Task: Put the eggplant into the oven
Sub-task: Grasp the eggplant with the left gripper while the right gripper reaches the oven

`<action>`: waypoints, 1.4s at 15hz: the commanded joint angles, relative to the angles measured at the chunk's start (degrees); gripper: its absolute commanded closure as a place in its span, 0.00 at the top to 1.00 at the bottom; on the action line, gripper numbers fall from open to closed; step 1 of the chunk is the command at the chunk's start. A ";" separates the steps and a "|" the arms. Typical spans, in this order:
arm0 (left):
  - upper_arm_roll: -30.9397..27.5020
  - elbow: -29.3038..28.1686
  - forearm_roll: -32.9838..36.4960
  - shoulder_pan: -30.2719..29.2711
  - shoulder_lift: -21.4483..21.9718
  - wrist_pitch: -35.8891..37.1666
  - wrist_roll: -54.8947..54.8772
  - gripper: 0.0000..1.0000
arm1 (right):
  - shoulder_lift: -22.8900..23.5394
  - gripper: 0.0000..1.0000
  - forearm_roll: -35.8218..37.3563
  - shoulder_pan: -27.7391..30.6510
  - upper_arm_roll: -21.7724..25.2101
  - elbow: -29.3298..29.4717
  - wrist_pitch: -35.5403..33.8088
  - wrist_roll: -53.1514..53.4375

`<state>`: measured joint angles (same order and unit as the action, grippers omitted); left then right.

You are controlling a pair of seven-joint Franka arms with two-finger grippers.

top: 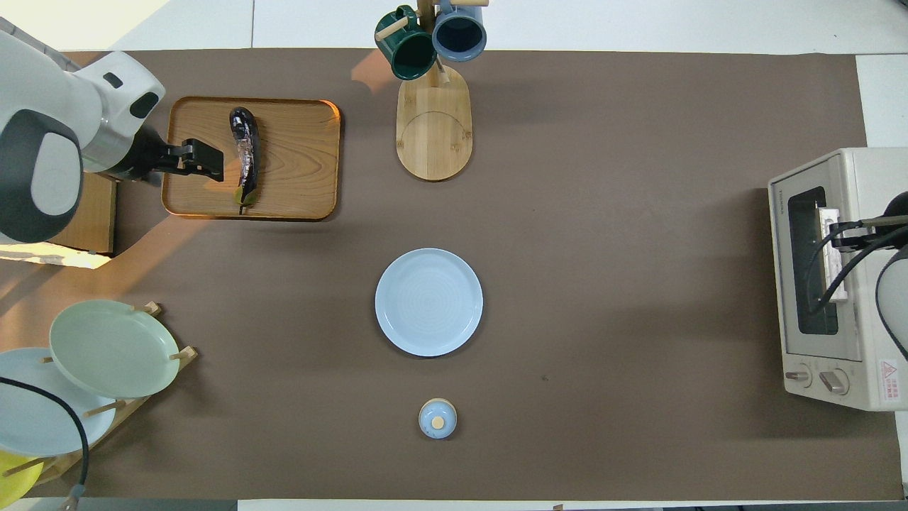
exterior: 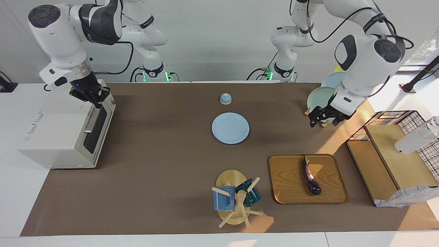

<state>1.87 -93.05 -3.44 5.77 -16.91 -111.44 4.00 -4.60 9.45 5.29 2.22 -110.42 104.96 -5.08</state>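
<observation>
A brown mat (exterior: 164,171) covered the white table (exterior: 13,206) before a pale wall. The right gripper (exterior: 97,99), fingers together, sat at the oven (exterior: 65,127) door's handle. The eggplant (exterior: 310,176) lay on a wooden tray (exterior: 288,181); the left gripper (exterior: 322,120), fingers apart, hung over the tray.

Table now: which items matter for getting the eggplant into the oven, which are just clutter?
Job: eggplant on wooden tray; oven, door closed; right pincer; left pincer.
Clutter: blue plate, mug tree, plate rack, small lidded pot.
</observation>
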 commanded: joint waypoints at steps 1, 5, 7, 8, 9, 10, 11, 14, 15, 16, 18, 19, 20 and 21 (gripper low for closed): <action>-0.46 2.61 0.36 0.55 -6.36 -5.17 -3.29 1.00 | -1.65 0.00 3.64 0.51 -0.64 -3.65 1.74 0.95; -0.46 3.23 0.18 0.55 -13.13 -13.86 -8.74 1.00 | -1.47 0.00 5.31 1.12 -0.64 -6.47 5.33 0.95; -0.46 2.97 0.45 0.90 -14.64 -16.78 -8.92 1.00 | -1.47 0.00 5.32 1.30 -0.64 -7.78 5.69 1.04; -0.46 2.88 0.45 1.17 -14.73 -17.05 -9.01 1.00 | -1.47 0.00 5.32 1.21 -0.64 -8.05 6.22 1.12; -0.46 2.70 0.36 1.17 -14.81 -17.40 -9.53 1.00 | -1.47 0.00 5.32 1.30 -0.64 -8.23 6.05 1.12; -0.46 2.53 0.36 1.26 -14.81 -17.58 -10.23 1.00 | -1.47 0.00 5.32 1.30 -0.64 -8.93 5.96 1.21; -0.46 2.18 0.27 1.26 -14.81 -17.58 -10.76 0.99 | -1.56 0.00 5.23 1.39 -0.64 -9.37 6.04 1.21; -0.46 1.73 0.10 1.87 -14.73 -17.76 -11.12 0.89 | -1.47 0.00 4.44 2.44 -0.64 -10.60 6.22 1.30; -0.46 1.47 0.10 2.05 -14.73 -18.02 -11.12 0.87 | -1.47 0.00 4.01 2.36 -0.72 -10.86 6.31 1.47; -0.46 1.21 0.10 2.05 -14.73 -18.63 -11.20 0.87 | -1.21 0.00 2.35 1.83 -0.72 -11.91 7.27 2.35; -0.46 -0.19 0.18 2.05 -14.55 -20.21 -11.29 0.87 | -1.38 0.00 -0.82 -0.79 -0.81 -14.03 8.68 6.29; -0.46 -0.55 0.18 2.05 -14.46 -20.66 -11.29 0.87 | -1.38 0.00 -1.01 -2.46 -0.81 -14.03 8.94 6.57; -0.46 -0.64 0.18 2.05 -14.55 -20.75 -11.29 0.87 | -0.95 0.00 -1.09 -3.52 -0.72 -14.03 9.82 6.75; -0.46 -0.81 0.18 2.13 -14.46 -20.75 -11.29 0.87 | -0.33 0.00 -1.18 -3.97 -0.81 -14.55 12.26 6.75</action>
<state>1.98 -92.71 -3.39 7.34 -31.60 -130.49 -6.51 -5.35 9.07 2.16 1.39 -121.70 113.22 0.69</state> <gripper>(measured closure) 0.123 0.991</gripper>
